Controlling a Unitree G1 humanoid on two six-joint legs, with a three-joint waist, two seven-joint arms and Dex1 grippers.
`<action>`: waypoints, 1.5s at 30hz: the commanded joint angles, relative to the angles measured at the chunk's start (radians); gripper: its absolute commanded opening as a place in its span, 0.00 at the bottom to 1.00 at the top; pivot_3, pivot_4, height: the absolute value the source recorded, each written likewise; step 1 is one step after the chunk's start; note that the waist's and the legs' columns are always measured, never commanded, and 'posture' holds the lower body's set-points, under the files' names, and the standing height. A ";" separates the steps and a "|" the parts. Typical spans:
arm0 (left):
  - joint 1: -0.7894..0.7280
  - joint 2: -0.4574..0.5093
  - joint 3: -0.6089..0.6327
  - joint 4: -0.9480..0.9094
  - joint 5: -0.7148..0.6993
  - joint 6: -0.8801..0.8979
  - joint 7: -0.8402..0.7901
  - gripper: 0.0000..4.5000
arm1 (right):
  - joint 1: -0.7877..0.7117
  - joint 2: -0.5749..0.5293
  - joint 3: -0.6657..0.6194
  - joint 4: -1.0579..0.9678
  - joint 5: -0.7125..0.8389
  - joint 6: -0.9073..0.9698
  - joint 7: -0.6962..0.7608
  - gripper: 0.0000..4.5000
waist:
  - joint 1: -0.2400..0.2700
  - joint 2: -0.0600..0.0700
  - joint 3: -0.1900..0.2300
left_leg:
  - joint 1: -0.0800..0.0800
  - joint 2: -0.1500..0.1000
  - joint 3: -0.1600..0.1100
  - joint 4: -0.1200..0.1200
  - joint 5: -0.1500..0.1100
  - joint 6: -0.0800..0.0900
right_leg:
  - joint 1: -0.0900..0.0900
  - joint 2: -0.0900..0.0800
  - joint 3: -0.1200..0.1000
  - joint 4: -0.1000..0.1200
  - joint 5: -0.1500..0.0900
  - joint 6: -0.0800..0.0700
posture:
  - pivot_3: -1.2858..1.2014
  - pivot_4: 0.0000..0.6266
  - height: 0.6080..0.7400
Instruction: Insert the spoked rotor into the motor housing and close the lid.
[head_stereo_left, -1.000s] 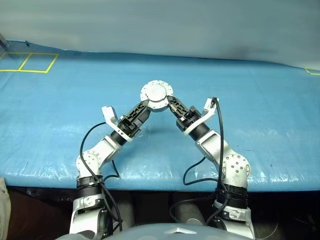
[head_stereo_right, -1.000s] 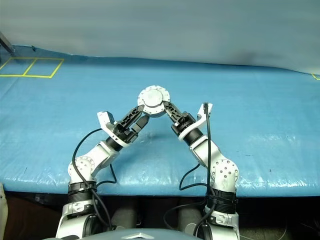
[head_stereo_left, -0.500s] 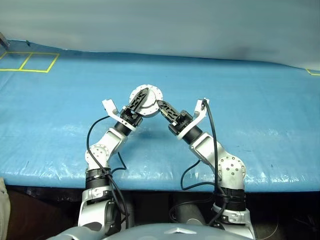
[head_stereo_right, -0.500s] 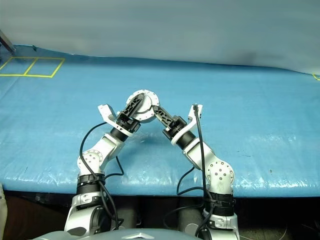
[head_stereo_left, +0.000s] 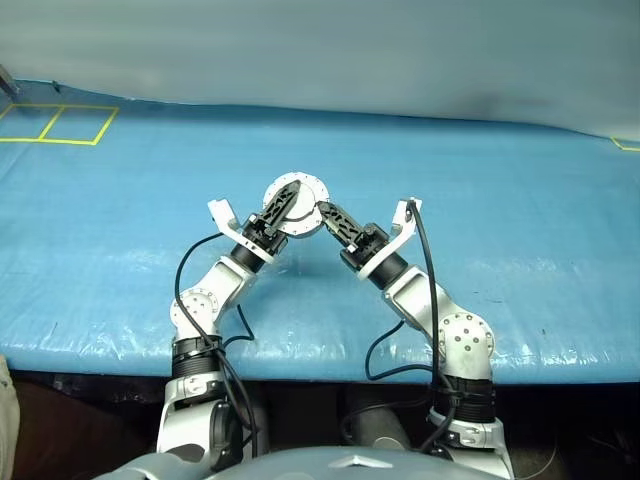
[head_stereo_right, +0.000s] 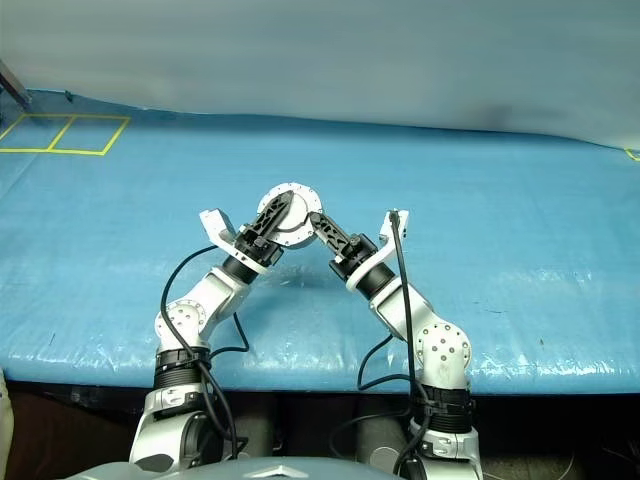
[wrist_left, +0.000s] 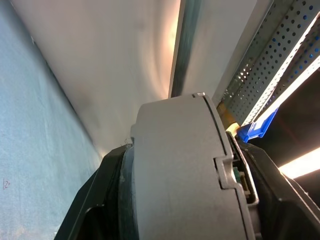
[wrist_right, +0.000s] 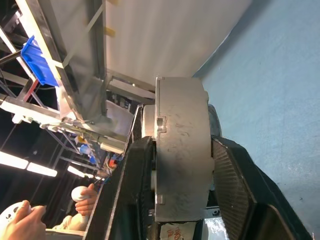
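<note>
The motor housing (head_stereo_left: 296, 205), with its lid on, is held up in the air above the blue table cover (head_stereo_left: 520, 230), between the two arms; the left gripper (head_stereo_left: 283, 203) pinches it, one black finger lying across its round silver face and the other behind it; the right gripper (head_stereo_left: 322, 211) meets the housing's edge from the other side, its fingers (wrist_right: 235, 175) bracketing the grey body with a slight gap at one side, so whether it grips cannot be told; a person's hands (wrist_right: 20, 222) show far behind
</note>
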 joint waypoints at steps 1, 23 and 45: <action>0.008 -0.008 -0.009 -0.029 0.028 -0.034 0.024 0.59 | -0.028 0.012 0.014 -0.073 0.003 -0.030 0.036 0.69 | 0.000 0.000 0.000 | 0.000 0.000 0.000 0.000 0.000 0.000 | 0.000 0.000 0.000 0.000 0.000 0.000 | 0.52 0.24 1.00; 0.061 -0.012 0.098 -0.208 0.355 -0.549 0.305 0.59 | 0.051 -0.216 0.198 -0.057 -0.624 -0.211 0.253 0.76 | 0.012 0.000 0.000 | 0.000 0.000 0.000 0.001 0.000 0.000 | 0.000 0.001 0.001 0.000 0.000 0.000 | 0.52 0.24 1.00; -0.199 0.136 0.188 0.198 0.458 -0.725 0.336 0.59 | 0.063 -0.166 0.209 -0.063 -0.719 -0.220 0.305 0.76 | 0.022 -0.006 0.001 | -0.001 -0.001 -0.001 0.004 0.000 0.000 | 0.001 0.001 0.001 0.000 0.004 0.005 | 0.52 0.24 1.00</action>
